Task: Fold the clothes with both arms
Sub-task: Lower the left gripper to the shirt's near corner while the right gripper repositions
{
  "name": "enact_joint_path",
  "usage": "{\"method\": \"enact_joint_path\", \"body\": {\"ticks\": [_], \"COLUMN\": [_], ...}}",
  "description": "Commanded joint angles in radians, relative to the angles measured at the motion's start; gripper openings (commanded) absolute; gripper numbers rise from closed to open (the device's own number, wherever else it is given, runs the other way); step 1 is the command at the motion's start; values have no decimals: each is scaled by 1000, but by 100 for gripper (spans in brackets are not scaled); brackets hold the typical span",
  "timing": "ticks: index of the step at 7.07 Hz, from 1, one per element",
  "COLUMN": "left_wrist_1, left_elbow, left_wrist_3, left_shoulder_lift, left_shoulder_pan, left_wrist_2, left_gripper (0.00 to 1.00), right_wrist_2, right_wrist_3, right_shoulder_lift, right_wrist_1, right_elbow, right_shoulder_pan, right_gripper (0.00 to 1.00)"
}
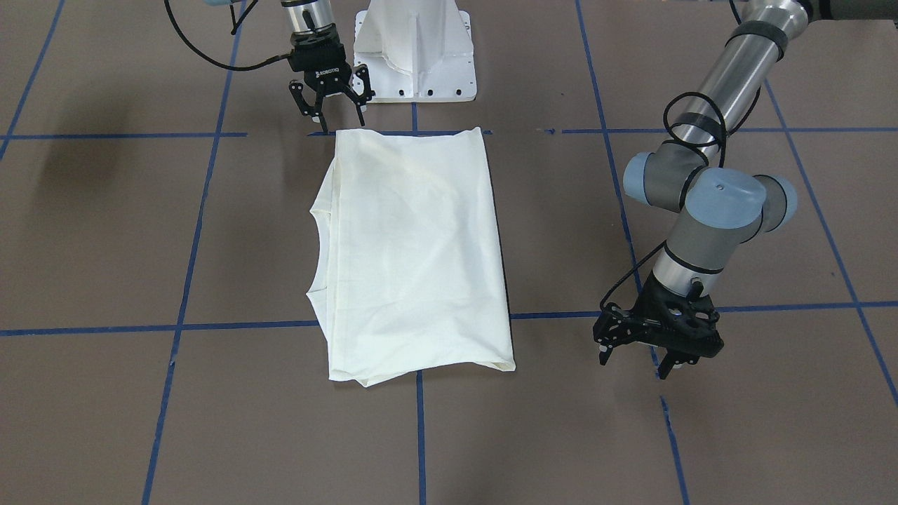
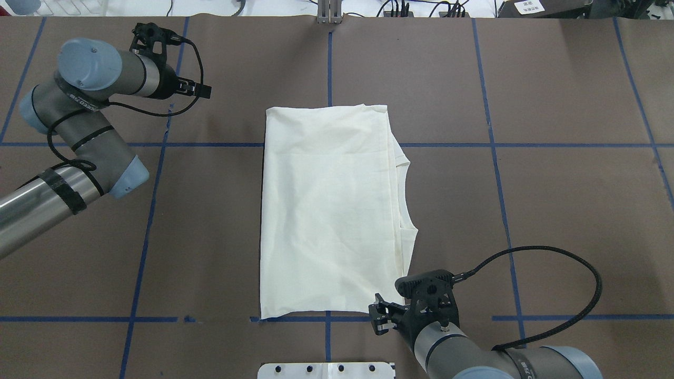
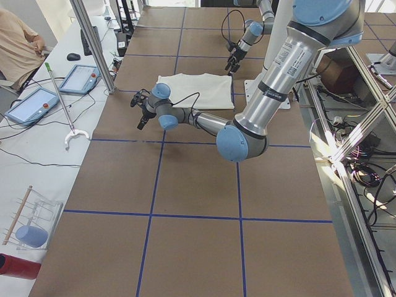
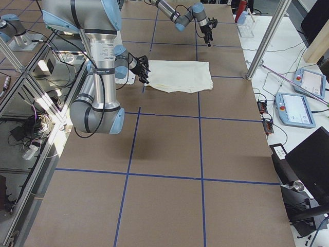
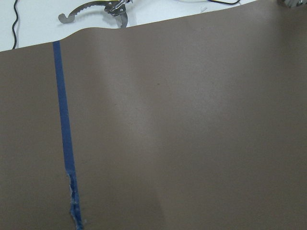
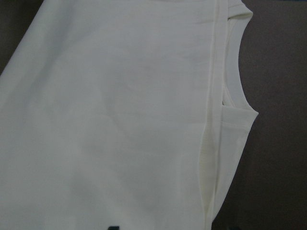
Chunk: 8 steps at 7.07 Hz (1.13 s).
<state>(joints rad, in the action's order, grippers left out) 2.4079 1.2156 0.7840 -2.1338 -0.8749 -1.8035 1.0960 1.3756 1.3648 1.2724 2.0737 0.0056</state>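
The cream shirt (image 1: 414, 252) lies folded into a long rectangle in the middle of the table, plain side up, its neckline (image 2: 405, 195) toward my right. My right gripper (image 1: 342, 120) hangs open just above the shirt's near right corner (image 2: 382, 305), with nothing between its fingers. The right wrist view looks down on the shirt's (image 6: 120, 110) neckline; the tips of my gripper's fingers show at the bottom edge. My left gripper (image 1: 633, 361) stands open over bare table, well to the left of the shirt and apart from it. The left wrist view holds brown table (image 5: 192, 134) with a blue tape line, and the white side table with a grabber tool at the top edge.
The white pedestal base (image 1: 414, 56) stands at the robot's side of the table. Blue tape lines (image 2: 158, 210) cross the brown surface. A side table (image 3: 43, 105) with tablets and a grabber tool runs along the far edge, with a person (image 3: 18, 49) beside it.
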Motion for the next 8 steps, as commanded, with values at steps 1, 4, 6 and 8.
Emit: {"method": "enact_joint_path", "body": {"ticks": [1,4,6,8], "left_wrist_1": [-12,-21,-24,-51], "left_elbow": [56,429,675,733], "left_wrist_3": [114,456,718,953], "left_shoulder_lift": [0,215,381,416], "left_shoulder_pan": [2,104,257,480], "left_wrist_2": [-14,-106,8,247], "left_gripper": [100,100,100,100], "right_wrist_2": [85,79,85,85], "right_wrist_3": [63,369,486,494], "right_shoulder_lift": [69,91,80,80], "right_wrist_1": [-294,-267,-185,-185], "right_elbow": [-13,-10,-4,-9], "right_shoulder_pan": [59,120,149,162], "right_gripper": [100,98,94,94]}}
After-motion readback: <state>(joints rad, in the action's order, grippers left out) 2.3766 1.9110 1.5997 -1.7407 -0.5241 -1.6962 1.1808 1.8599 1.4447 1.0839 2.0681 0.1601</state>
